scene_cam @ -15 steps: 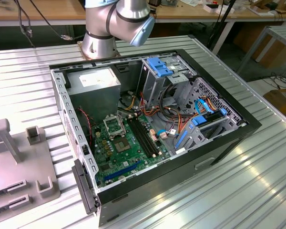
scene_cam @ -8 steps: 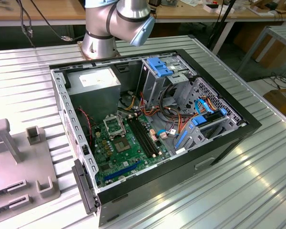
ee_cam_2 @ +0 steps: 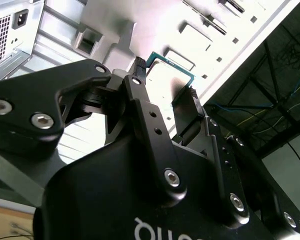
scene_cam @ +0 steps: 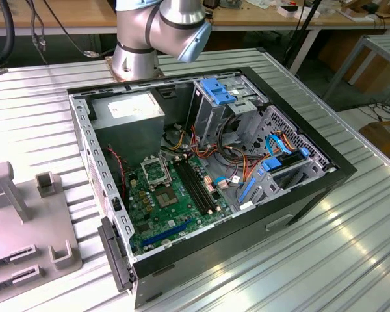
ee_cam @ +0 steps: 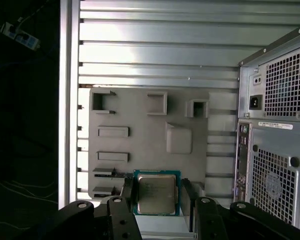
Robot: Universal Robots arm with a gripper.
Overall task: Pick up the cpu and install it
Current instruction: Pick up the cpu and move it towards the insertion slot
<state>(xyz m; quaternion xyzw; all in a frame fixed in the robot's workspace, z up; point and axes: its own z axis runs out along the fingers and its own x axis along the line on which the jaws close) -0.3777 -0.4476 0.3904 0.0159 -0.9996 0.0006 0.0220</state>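
Observation:
In both wrist views the cpu (ee_cam: 156, 194), a thin square chip with a silver-grey top and a green edge, sits between my two black fingers (ee_cam: 128, 192). My gripper (ee_cam: 157, 196) is shut on the cpu (ee_cam_2: 171, 75) and holds it well above the grey fixture plate (ee_cam: 140, 135), off to the side of the computer case (ee_cam: 275, 150). The second wrist view looks up past the gripper (ee_cam_2: 166, 79) from beneath. In the exterior view the silver square socket frame (scene_cam: 157, 172) lies open on the green motherboard (scene_cam: 175, 208) inside the case.
The open case (scene_cam: 338, 172) lies on a ribbed metal table (scene_cam: 325, 260), with my arm's base (scene_cam: 140, 52) behind it. Inside are a grey power supply box (scene_cam: 133, 114), a drive cage (scene_cam: 224, 104) and cables. The fixture plate (scene_cam: 19, 227) carries raised blocks.

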